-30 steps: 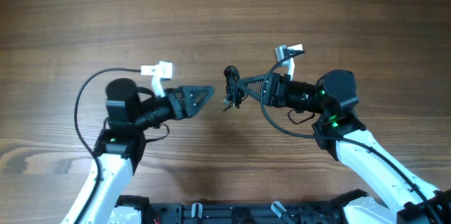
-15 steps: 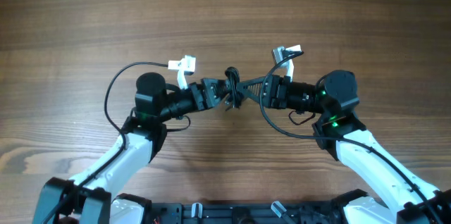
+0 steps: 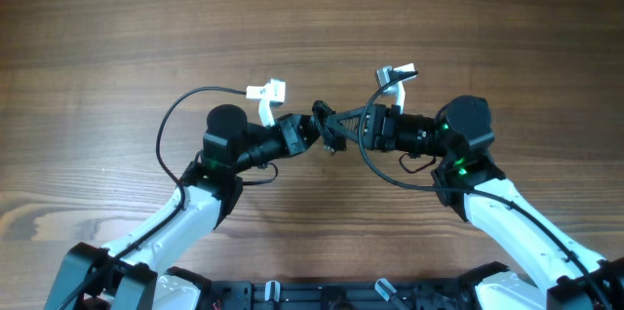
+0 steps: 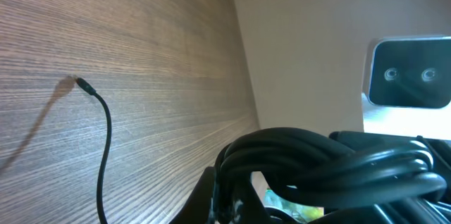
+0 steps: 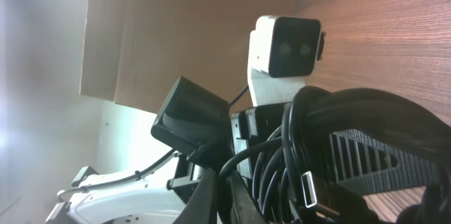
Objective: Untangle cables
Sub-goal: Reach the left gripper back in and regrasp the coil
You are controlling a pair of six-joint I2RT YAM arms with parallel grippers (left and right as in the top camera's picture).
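The cables (image 3: 331,140) are a small black bunch hanging just above the table's middle, between both grippers. My left gripper (image 3: 317,133) reaches in from the left and is shut on the bunch's left side. From the right, my right gripper (image 3: 338,121) is shut on the same bunch. In the left wrist view the looped cables (image 4: 317,155) fill the lower right above my left gripper (image 4: 227,199), and one loose strand (image 4: 106,139) trails to a plug (image 4: 83,85) on the wood. The right wrist view shows the cables (image 5: 352,122), a silver plug (image 5: 309,189) and my right gripper (image 5: 227,199).
Thick black arm cables arc out beside each wrist, one on the left (image 3: 172,127) and one on the right (image 3: 378,172). White wrist cameras (image 3: 267,92) (image 3: 398,75) stick out behind the grippers. A black rail (image 3: 292,295) runs along the wooden table's (image 3: 312,18) near edge.
My left arm swung right to the bunch and its open gripper shut on the cables. The right arm stayed still, holding the bunch.
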